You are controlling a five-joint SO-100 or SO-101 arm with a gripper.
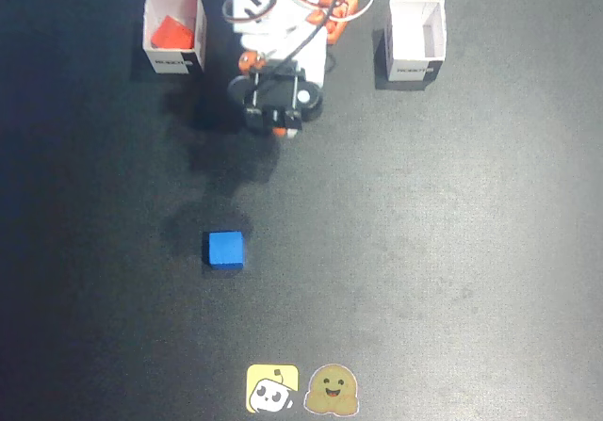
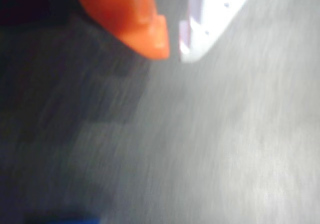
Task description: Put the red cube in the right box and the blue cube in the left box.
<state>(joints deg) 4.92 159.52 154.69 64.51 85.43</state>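
Fixed view: we see the small orange-red cube (image 1: 171, 33) inside the white open-top box (image 1: 175, 58) at eleven o'clock, and the small bright-blue cube (image 1: 226, 250) lies on the dark table (image 1: 452, 251) toward seven o'clock. The other white open-top box (image 1: 415, 65) sits at one o'clock. In the wrist view the gripper (image 2: 172, 46) holds nothing, its orange and white fingertips slightly parted.

Blurred orange and white fingertips (image 2: 150, 33) of empty end effector (image 2: 172, 48) over grey table (image 2: 225, 144)

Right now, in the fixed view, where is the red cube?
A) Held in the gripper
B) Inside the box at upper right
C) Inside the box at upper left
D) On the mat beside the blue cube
C: the red cube lies inside the upper-left box, while the blue cube sits alone on the mat.
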